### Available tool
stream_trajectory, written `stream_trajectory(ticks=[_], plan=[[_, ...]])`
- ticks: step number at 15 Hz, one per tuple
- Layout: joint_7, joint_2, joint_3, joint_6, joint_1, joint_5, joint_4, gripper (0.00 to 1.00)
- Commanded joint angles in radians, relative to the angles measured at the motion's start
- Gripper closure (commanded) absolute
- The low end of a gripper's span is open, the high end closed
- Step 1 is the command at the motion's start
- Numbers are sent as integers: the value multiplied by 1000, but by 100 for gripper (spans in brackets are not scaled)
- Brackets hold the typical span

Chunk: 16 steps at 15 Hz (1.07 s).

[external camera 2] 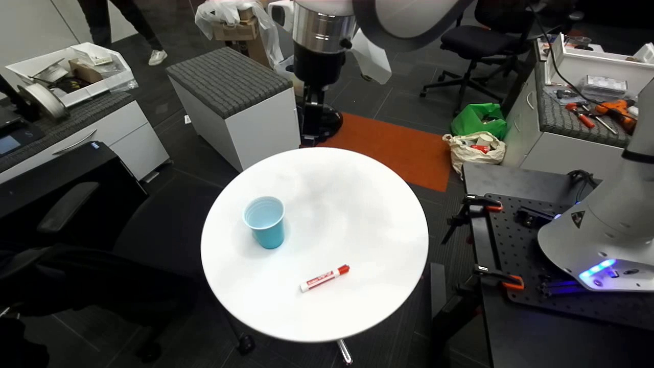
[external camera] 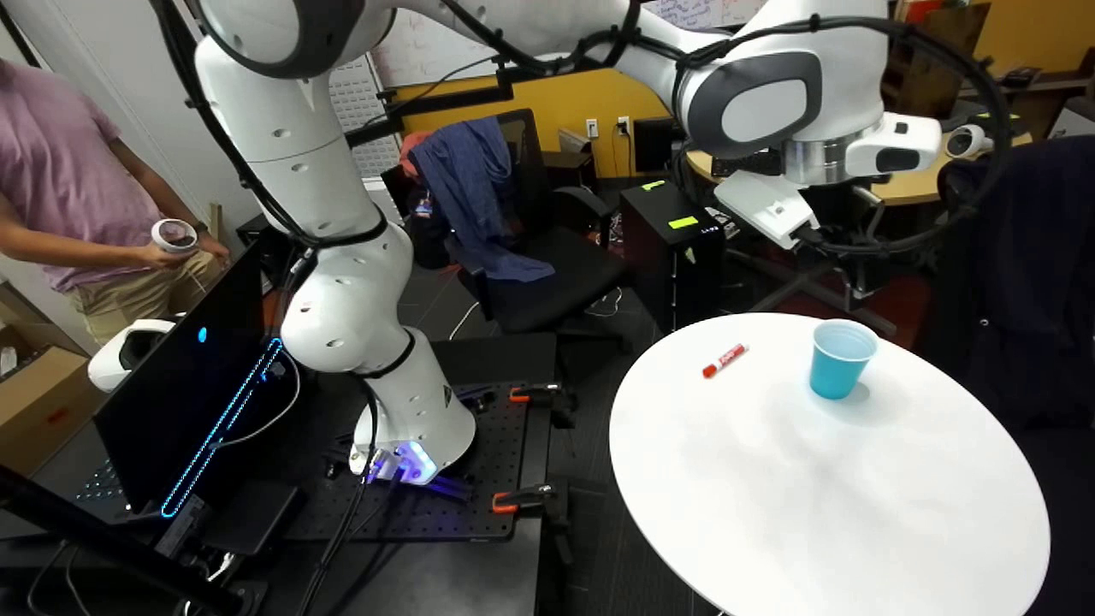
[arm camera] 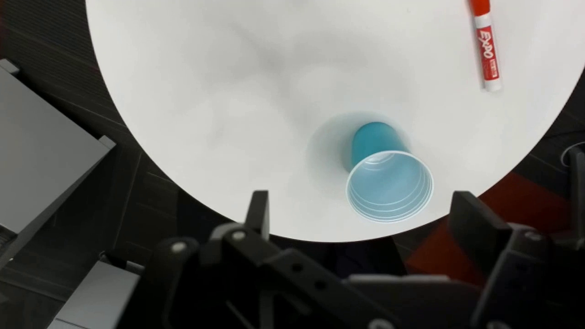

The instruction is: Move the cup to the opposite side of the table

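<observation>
Light-blue plastic, wider at the rim than at the foot: the cup (external camera 2: 267, 234) stands upright on the round white tabletop (external camera 2: 368, 204). In an exterior view that puts it left of the frame's centre, toward the tabletop's left edge. In an exterior view the cup (external camera: 837, 372) is right of centre in the frame, near the tabletop's upper edge. In the wrist view it shows right of the middle, its mouth toward the camera.

A red and white marker (external camera 2: 325, 278) lies apart from it, to the lower right of the cup in an exterior view, and at the upper right of the wrist view, where the red end runs out of the frame.

The hand (arm camera: 365, 210) fills the lower part of the wrist view, its two fingers (arm camera: 477, 228) spread wide. The cup appears in the gap between them there, closer to the finger on the frame's right; yet in an exterior view the hand (external camera 2: 308, 138) hangs point-down at the upper centre, well apart from the cup.

The white arm (external camera: 342, 180) crosses the top of an exterior view. At the left of that frame, above a black screen (external camera: 171, 402), a person (external camera: 68, 171) in pink holds a white controller (external camera: 174, 235).
</observation>
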Motion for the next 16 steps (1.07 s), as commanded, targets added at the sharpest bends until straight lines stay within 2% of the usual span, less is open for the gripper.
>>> stream_trajectory(ticks=[1, 5, 12, 16], plan=[[-50, 118, 11, 62, -17, 19, 93, 0], [-78, 209, 27, 95, -29, 31, 151, 0], [-129, 317, 84, 67, -52, 81, 251, 0], [-138, 372, 83, 51, -52, 48, 308, 0]])
